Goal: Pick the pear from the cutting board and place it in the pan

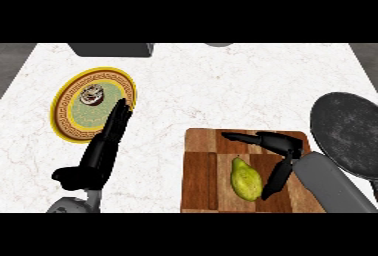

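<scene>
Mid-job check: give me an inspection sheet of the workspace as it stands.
Surface: white marbled counter.
Job's things: pear lies on the wooden cutting board; dark pan sits right of the board, nothing in it.
Clutter: yellow-rimmed patterned plate at left, with a small round item on it.
Hands: right hand open, fingers beside the pear, not closed on it; left hand open, fingertips over the plate's edge.
Cables: nothing seen.
Surroundings: grey object at the far edge.

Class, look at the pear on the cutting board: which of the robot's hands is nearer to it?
Right. The right hand is over the cutting board, fingers open beside the pear. The left hand rests far off, by the plate.
</scene>
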